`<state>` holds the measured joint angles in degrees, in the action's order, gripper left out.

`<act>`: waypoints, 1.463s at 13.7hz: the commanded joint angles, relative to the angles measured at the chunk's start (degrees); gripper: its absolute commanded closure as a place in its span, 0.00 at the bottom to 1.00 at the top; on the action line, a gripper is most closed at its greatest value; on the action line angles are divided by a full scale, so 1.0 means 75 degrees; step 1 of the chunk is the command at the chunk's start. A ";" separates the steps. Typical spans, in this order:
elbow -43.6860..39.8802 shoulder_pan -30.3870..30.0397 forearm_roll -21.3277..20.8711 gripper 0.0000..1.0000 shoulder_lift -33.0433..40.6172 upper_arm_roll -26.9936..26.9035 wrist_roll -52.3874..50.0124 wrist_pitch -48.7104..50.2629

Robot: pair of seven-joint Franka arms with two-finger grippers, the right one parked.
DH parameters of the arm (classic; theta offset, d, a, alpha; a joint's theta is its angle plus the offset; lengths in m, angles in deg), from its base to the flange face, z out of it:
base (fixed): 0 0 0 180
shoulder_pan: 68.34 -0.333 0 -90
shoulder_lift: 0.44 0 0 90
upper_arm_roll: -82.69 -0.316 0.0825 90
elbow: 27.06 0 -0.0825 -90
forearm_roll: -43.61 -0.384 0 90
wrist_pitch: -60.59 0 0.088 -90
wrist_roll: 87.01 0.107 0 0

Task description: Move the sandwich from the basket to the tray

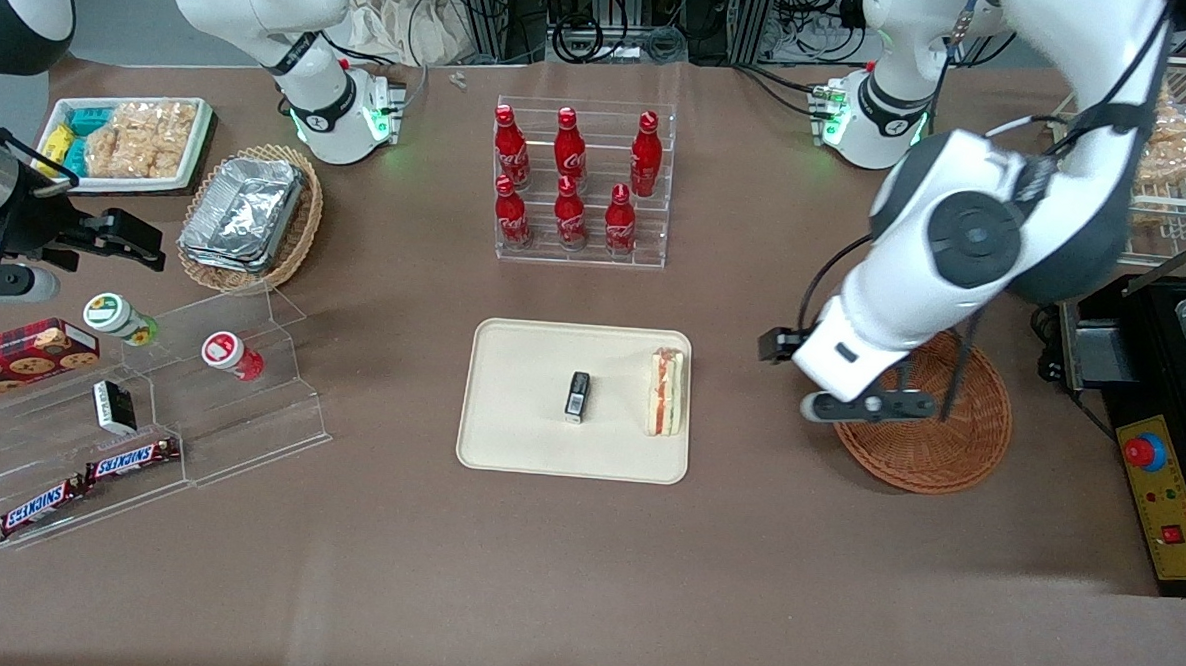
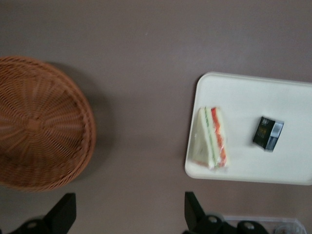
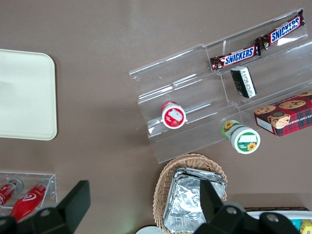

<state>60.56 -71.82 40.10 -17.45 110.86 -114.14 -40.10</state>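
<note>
The sandwich [image 1: 665,392] is lying on its side on the tray [image 1: 518,440], at three o'clock from the small black object [image 1: 577,395], so the job looks finished; the gripper [image 1: 870,405] is hanging released and empty over the table between the basket [image 1: 958,449] and the tray

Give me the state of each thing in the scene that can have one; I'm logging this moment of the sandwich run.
sandwich: on the tray, at its edge nearest the basket, released.
tray: holds the sandwich and a small black object.
basket: empty.
gripper: open, holding nothing, above the table between basket and tray.
cola bottles: upright in their clear rack, capped.
</note>
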 commanded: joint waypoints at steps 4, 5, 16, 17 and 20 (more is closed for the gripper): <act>0.0117 -0.0523 0.0596 0.00 0.2101 -0.1195 0.2091 0.1997; 0.0164 -0.0138 0.0631 0.00 0.2371 -0.1909 0.2372 0.2267; 0.0201 0.0253 0.0690 0.00 0.2726 -0.2982 0.3465 0.2609; 0.0072 0.0265 0.0690 0.00 0.2621 -0.2971 0.3442 0.2609; -0.0058 0.0253 0.0247 0.00 0.2503 -0.2621 0.3056 0.2633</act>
